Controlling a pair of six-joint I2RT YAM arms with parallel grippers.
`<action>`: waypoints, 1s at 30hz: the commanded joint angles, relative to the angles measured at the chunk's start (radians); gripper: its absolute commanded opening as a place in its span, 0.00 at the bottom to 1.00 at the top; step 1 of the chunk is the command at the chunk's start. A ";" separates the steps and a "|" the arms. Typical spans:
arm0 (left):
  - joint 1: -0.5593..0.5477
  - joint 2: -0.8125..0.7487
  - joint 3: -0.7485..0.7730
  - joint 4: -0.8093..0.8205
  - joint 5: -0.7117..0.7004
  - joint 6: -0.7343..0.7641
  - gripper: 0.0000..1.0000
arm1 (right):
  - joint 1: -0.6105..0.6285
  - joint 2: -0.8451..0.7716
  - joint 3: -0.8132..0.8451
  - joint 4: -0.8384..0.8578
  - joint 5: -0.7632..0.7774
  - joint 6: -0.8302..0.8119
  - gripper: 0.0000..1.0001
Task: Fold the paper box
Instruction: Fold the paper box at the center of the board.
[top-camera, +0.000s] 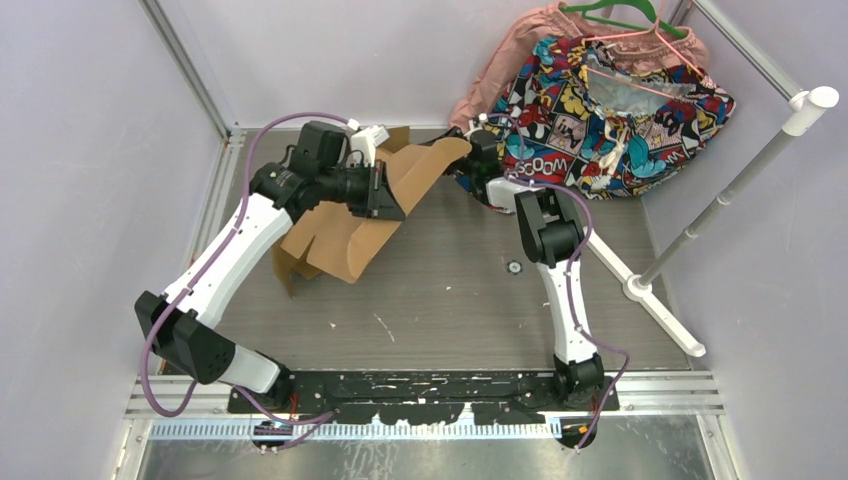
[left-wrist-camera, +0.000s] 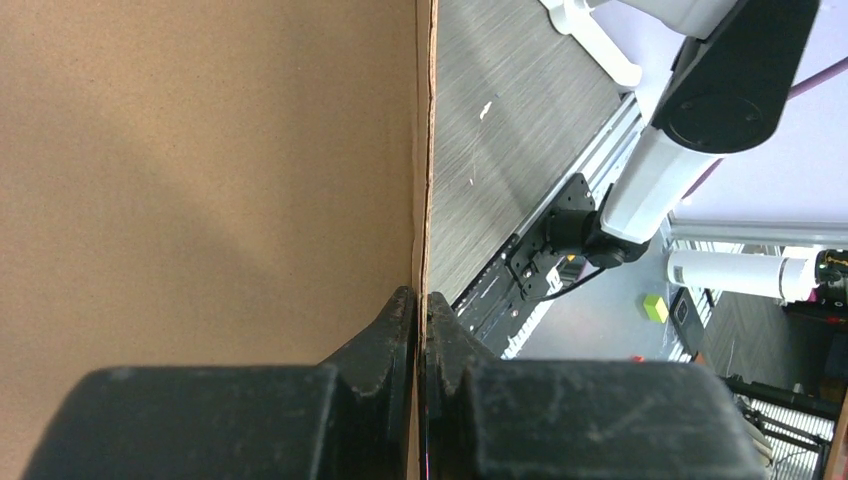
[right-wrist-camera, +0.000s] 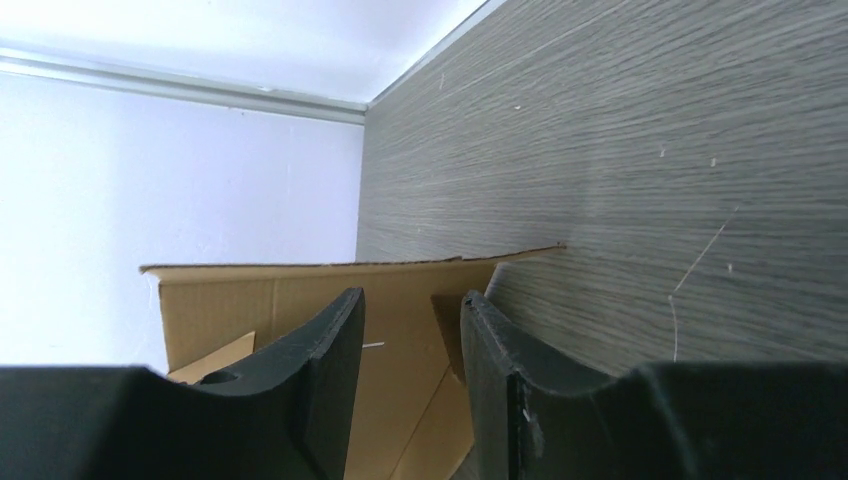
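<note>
**One box sheet, clamped on the left and loose on the right**

The left end effector (left-wrist-camera: 420, 305) is closed tight on one edge of the box (top-camera: 345, 245), its two jaws pinching the cardboard with no gap between them. The right end effector (right-wrist-camera: 412, 320) has its jaws apart. A flap of the box shows in the gap beyond the fingers (right-wrist-camera: 320, 360), which are not closed on it. Whether the flap touches a finger I cannot tell.

There is one box, a single brown sheet with several flaps, bent and partly lifted. Its lower flaps rest on the far left part of the counter (top-camera: 450, 300), and its pointed upper flap reaches right to the right end effector, near the far wall. The sheet is not yet a closed shape.

Two arms reach in from the near rail (top-camera: 430, 385). Grey counter surface shows between the box and the arm bases, and between the two arms.

One comic-print cloth (top-camera: 590, 110) lies heaped in the far right corner over a pink cloth (top-camera: 510, 60), with a green hanger (top-camera: 610, 12) above. One white pole (top-camera: 730, 185) slants along the right side, well apart from the box.
</note>
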 joint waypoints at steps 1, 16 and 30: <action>0.014 -0.047 0.004 0.047 0.051 -0.016 0.07 | -0.003 0.016 0.121 -0.044 0.003 0.010 0.46; 0.041 -0.054 -0.007 0.060 0.090 -0.023 0.07 | -0.015 0.083 0.156 0.090 -0.041 -0.032 0.47; 0.046 -0.047 -0.015 0.074 0.106 -0.030 0.07 | -0.014 0.165 0.263 0.037 -0.047 -0.036 0.48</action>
